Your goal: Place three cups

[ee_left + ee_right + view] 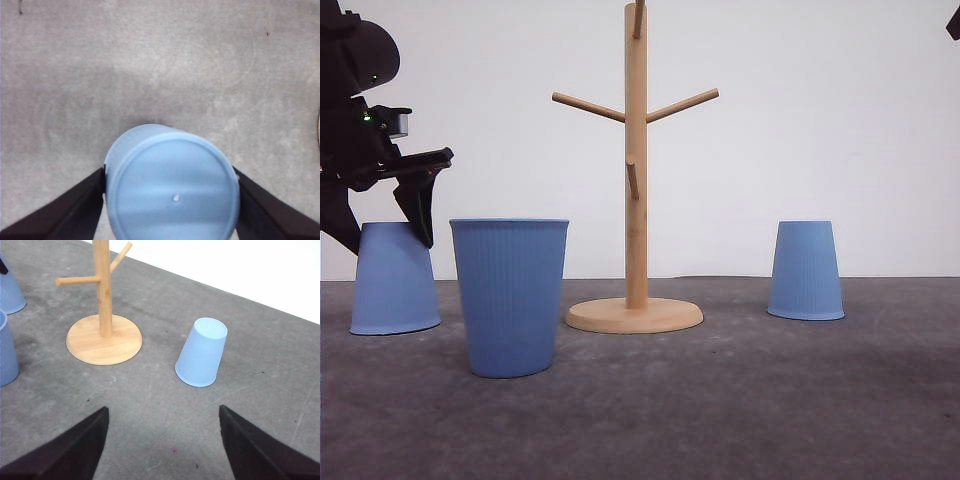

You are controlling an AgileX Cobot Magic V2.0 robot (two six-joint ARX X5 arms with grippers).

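Note:
Three light-blue ribbed cups stand on the grey table. The left cup [395, 285] is upside down. My left gripper [385, 232] hangs over it, open, one finger on each side of its raised base. From the left wrist this cup [172, 192] lies between the two dark fingers [75, 212], very close to both. The middle cup [510, 300] stands upright, nearest the front. The right cup [806, 272] is upside down; it is also in the right wrist view [202, 357]. My right gripper [165, 450] is open and holds nothing, some way short of that cup.
A wooden peg stand [636, 170] with a round base rises between the middle and right cups, its pegs bare; the right wrist view has it too [104, 335]. A white wall closes the back. Part of my right arm [954, 22] shows at the upper right.

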